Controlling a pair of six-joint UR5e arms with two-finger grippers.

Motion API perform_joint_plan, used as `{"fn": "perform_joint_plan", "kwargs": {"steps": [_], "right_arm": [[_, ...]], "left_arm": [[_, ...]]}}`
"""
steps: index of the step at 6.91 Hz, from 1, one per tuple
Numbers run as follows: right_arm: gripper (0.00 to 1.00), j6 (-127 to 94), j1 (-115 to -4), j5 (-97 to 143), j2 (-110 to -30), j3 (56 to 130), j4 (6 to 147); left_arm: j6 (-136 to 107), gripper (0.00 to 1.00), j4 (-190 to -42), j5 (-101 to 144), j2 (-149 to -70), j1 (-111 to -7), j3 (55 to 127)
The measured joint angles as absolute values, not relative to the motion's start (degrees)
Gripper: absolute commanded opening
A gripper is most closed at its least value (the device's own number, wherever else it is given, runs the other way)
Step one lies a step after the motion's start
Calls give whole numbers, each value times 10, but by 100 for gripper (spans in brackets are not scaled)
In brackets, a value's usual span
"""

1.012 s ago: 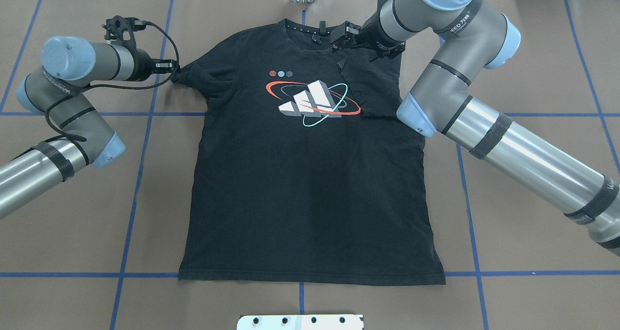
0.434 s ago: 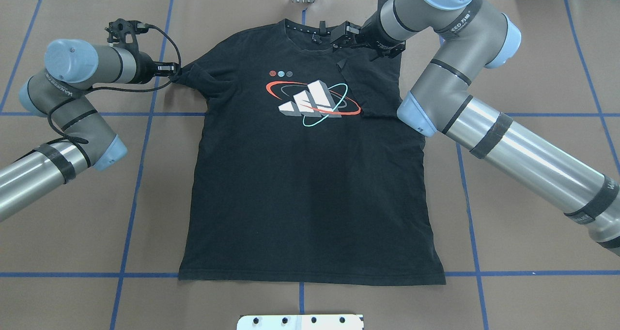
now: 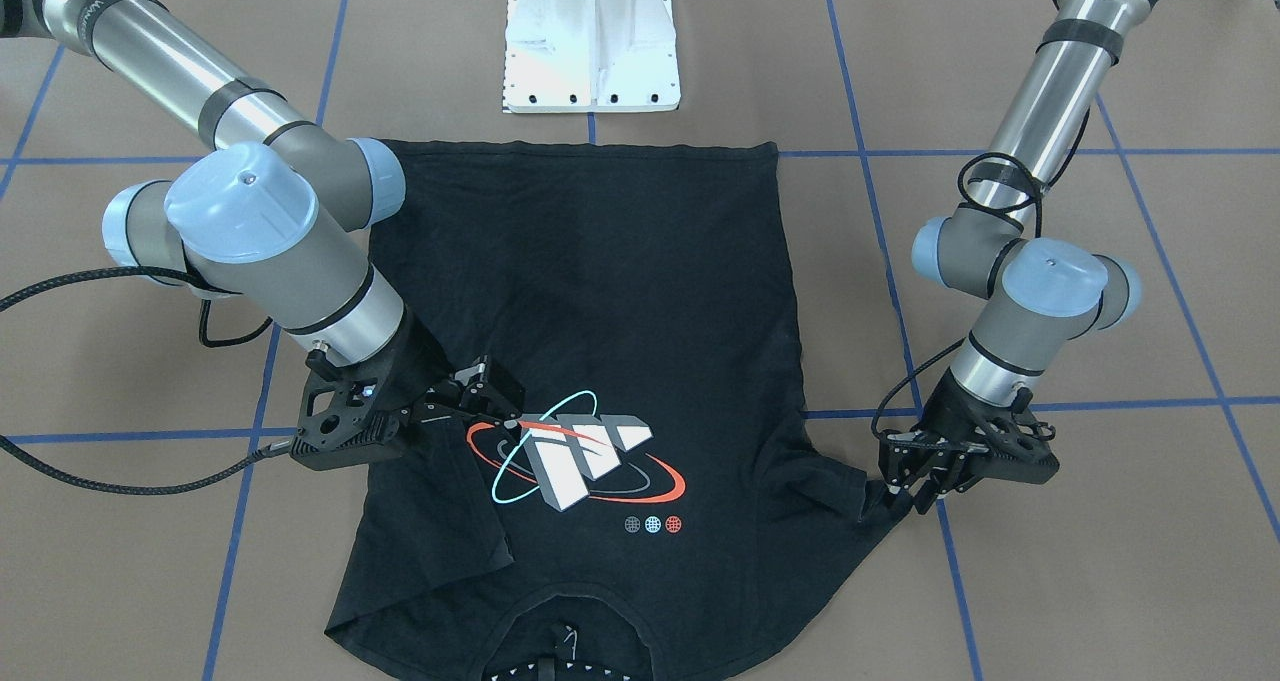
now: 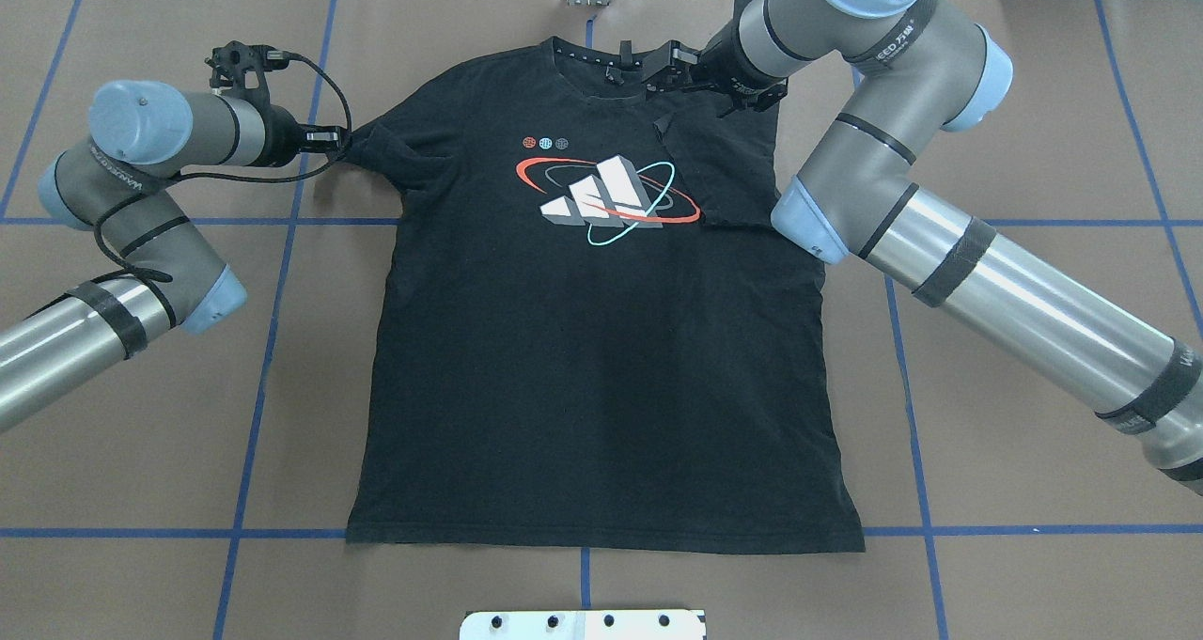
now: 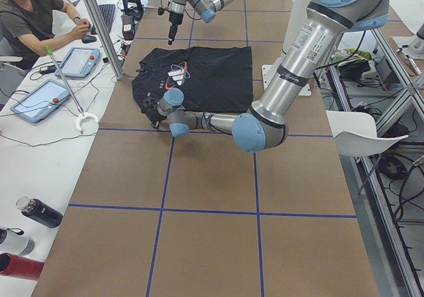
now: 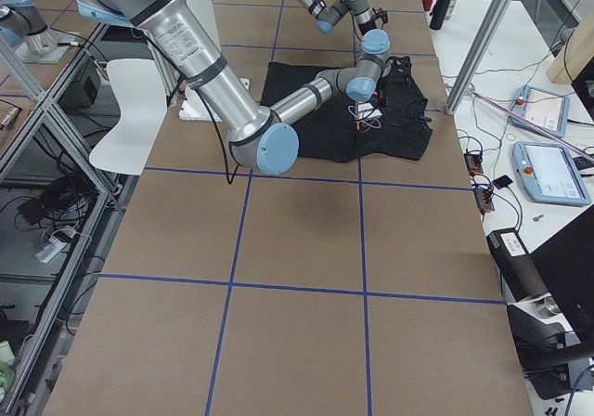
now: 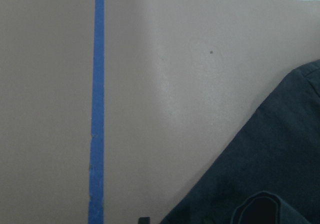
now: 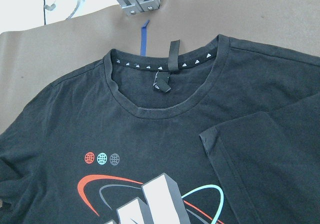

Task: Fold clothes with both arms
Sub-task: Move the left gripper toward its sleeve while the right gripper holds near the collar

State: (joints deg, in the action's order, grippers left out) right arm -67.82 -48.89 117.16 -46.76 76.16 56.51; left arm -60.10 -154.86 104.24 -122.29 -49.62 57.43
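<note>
The black shirt [image 4: 601,367] lies logo-up, one sleeve [image 4: 724,165] folded in under the parted right gripper [image 4: 658,69], the left gripper [image 4: 331,137] part open at the tip of the other.

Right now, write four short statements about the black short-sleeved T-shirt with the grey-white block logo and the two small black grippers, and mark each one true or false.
1. The black T-shirt lies logo side up on the brown table. True.
2. Both sleeves are folded in over the chest. False: only the sleeve on the right arm's side is folded in; the other sleeve sticks out sideways.
3. The left gripper is at the tip of that outstretched sleeve. True.
4. The right gripper is at the hem. False: it is up by the collar; the hem lies flat with no gripper near it.
</note>
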Motion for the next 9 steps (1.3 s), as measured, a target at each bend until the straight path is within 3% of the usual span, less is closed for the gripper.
{"fn": "perform_joint_plan", "kwargs": {"steps": [2,3,7,9], "right_arm": [[100,-678,-490,1172,-468,763,565],[100,-679,-491,1172,-468,764,566],[100,-678,-495,1172,-468,763,566],[100,-679,-498,1172,-468,763,566]], "left_arm": [[-601,46,-1549,1042,-1223,-496,574],[-601,40,-1549,1043,-1223,-496,574],[-601,0,-1548,1043,-1224,-496,576],[-603,0,-1547,1045,-1225,-496,580]]}}
